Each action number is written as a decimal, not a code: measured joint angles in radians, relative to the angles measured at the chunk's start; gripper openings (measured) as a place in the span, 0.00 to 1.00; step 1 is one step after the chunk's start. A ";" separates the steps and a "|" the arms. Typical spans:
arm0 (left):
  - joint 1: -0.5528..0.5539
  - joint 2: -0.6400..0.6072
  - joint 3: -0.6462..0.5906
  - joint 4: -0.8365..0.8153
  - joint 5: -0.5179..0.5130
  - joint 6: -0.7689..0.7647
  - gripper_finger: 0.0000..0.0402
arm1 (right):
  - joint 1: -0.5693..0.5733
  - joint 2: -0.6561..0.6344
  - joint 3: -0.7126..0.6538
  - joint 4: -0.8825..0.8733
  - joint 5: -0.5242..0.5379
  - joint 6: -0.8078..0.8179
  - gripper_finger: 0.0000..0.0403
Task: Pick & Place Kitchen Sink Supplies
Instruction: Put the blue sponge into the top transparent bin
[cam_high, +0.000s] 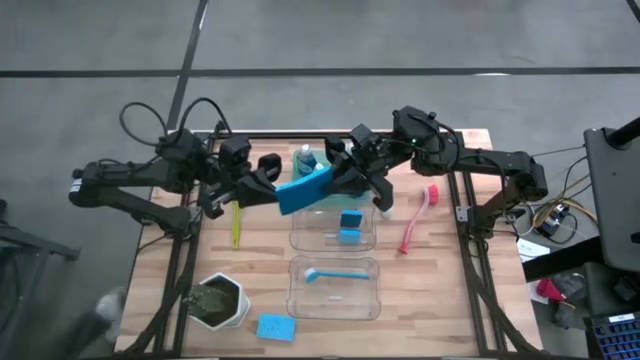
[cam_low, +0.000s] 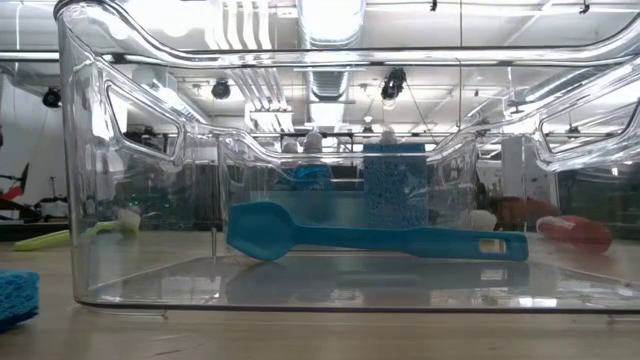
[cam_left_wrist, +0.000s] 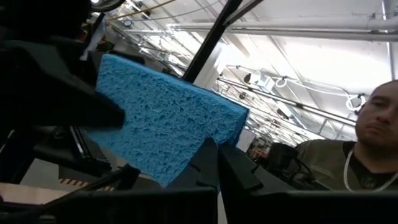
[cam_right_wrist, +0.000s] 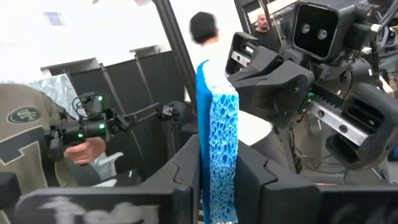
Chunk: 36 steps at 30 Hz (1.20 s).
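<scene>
A bright blue sponge (cam_high: 303, 188) hangs in the air above the far clear bin (cam_high: 300, 238), held by my right gripper. My left gripper (cam_high: 277, 192) is shut on nothing by its left end, my right gripper (cam_high: 333, 180) on its right end. Two more sponges (cam_high: 350, 226) stand in the far bin, and a blue brush (cam_high: 335, 272) lies on the floor of the near bin (cam_high: 300, 300). On the table lie a yellow-green brush (cam_high: 237, 225), a pink-red brush (cam_high: 417, 220) and another sponge (cam_high: 276, 327). A bottle (cam_high: 304, 157) stands behind the held sponge. My left gripper is shut empty by the sponge's left end, at its lower corner (cam_left_wrist: 180, 167), its two fingers (cam_left_wrist: 239, 177) coming about level from the table's left. The sponge is clear of the bin. My right gripper pinches the sponge's right end (cam_right_wrist: 217, 155) across its two broad faces, fingers (cam_right_wrist: 186, 171) coming about level from the table's right. The sponge stands on edge between them.
A white pot of greenery (cam_high: 218, 302) stands at the near left. A person (cam_left_wrist: 367, 143) shows beyond the table, and another (cam_right_wrist: 37, 143) holds a hand-held device. The table's right side past the pink-red brush is bare wood (cam_high: 430, 290).
</scene>
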 joint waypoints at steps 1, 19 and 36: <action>0.002 -0.004 0.000 -0.006 -0.002 -0.001 0.02 | 0.000 -0.003 0.000 0.000 -0.007 0.000 0.14; 0.023 -0.122 0.000 -0.091 -0.134 0.009 0.40 | -0.016 -0.070 0.000 -0.030 -0.032 0.027 0.12; 0.022 -0.175 0.000 -0.083 -0.327 0.112 0.42 | -0.132 -0.069 -0.001 -0.497 -0.003 0.046 0.12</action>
